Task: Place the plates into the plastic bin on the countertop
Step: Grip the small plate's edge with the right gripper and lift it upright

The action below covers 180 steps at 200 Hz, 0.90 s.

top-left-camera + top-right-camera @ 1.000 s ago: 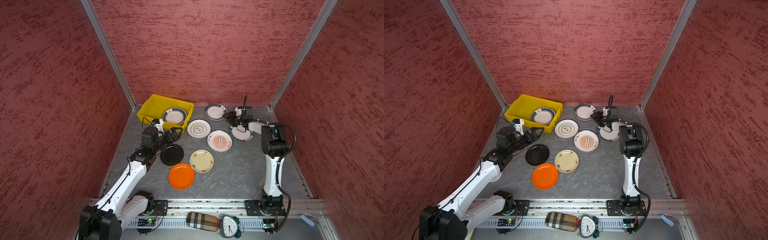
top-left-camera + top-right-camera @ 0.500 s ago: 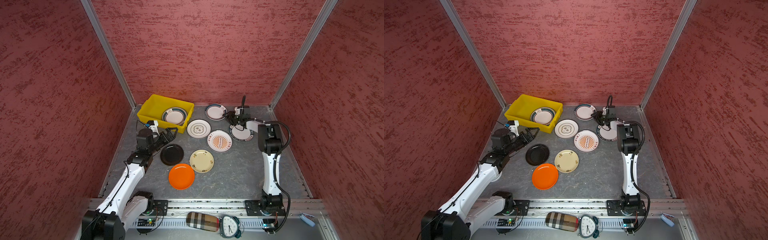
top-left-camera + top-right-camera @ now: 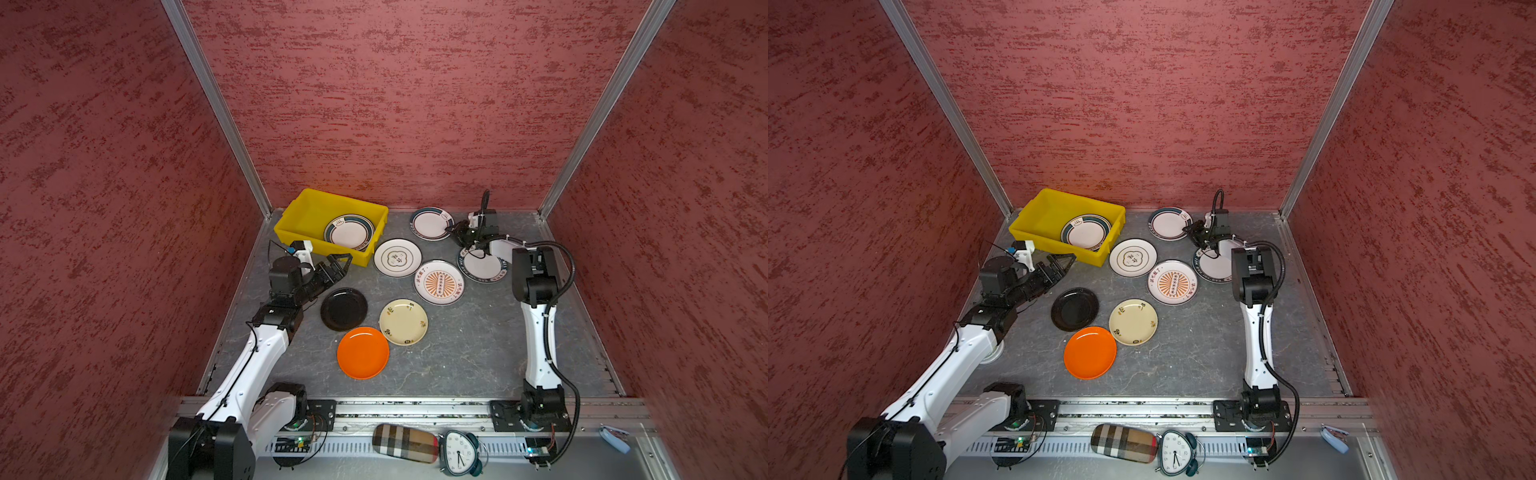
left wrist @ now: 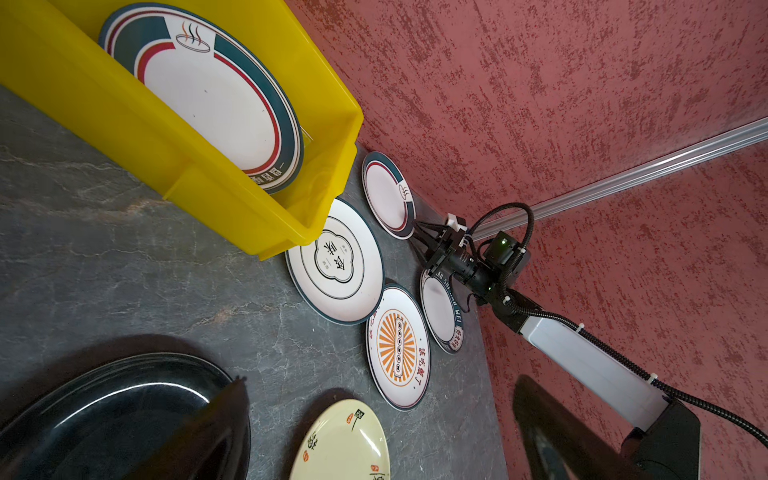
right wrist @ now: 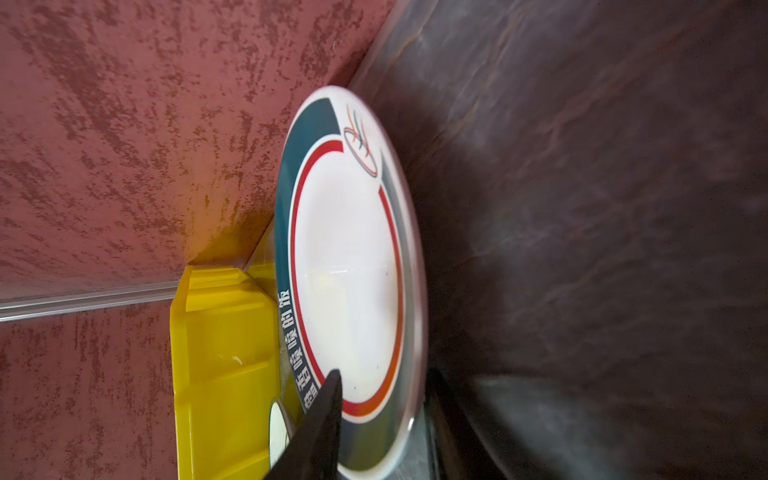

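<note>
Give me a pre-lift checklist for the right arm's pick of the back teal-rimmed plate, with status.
1. right gripper straddles the rim of the back teal-rimmed plate: ok.
2. Jaws clamped firmly on that rim: cannot tell.
3. Room in the yellow bin: ok; the binned plate fills one end and the rest is bare.
4. left gripper open, empty, in front of the bin, probably off the carry path: ok.
5. Right arm clear of the text-rimmed plate beneath it: cannot tell.
</note>
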Each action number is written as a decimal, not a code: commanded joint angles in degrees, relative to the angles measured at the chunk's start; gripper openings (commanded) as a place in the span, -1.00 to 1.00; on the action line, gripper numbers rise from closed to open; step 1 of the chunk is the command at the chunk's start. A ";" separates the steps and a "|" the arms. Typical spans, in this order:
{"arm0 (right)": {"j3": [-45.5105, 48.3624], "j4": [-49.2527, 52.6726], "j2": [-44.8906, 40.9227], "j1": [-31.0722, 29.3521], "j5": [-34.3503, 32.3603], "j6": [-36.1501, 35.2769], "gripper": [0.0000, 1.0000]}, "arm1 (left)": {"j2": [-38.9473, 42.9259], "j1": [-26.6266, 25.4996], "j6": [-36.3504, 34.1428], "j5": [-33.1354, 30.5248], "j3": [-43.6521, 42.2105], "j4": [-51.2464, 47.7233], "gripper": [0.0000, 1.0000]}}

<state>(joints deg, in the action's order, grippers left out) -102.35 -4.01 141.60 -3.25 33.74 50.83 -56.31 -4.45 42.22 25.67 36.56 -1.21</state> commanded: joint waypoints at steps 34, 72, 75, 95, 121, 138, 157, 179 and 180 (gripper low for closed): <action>-3.03 0.76 2.19 -0.53 -1.66 2.21 -0.64 | -0.14 1.48 0.42 1.46 -0.72 1.61 0.99; -2.95 1.09 2.36 -0.58 -1.81 2.80 -0.86 | -0.11 2.43 0.46 1.89 -0.70 1.24 0.99; -2.95 1.11 2.32 -0.61 -1.82 2.86 -0.87 | -0.10 2.55 0.46 1.87 -0.70 1.25 0.99; -2.68 1.44 2.03 -0.62 -2.22 2.62 -0.92 | -0.09 2.95 0.48 2.09 -0.76 1.18 0.99; -1.81 1.68 1.21 -0.73 -2.10 2.78 -1.00 | -0.11 3.15 0.74 2.41 -1.01 1.54 0.99; 0.90 0.32 -0.99 -0.73 -2.45 2.91 -1.00 | -0.22 3.17 1.23 2.47 -1.43 2.62 0.99; 5.93 -1.68 -5.22 -0.70 -4.84 4.08 -1.00 | -0.95 3.22 1.51 2.39 -1.73 3.36 0.99; 11.35 -6.23 -11.81 -0.71 -6.84 5.51 -1.00 | -2.30 3.45 0.79 1.97 -1.24 2.20 0.99; 11.58 -6.30 -12.06 -0.71 -6.93 5.60 -1.00 | -2.39 3.42 0.73 1.95 -1.23 2.19 0.99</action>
<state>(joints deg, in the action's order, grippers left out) -95.29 -5.58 137.23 -3.66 30.61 54.68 -57.43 -1.58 43.27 27.16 35.59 0.30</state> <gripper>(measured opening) 0.066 0.994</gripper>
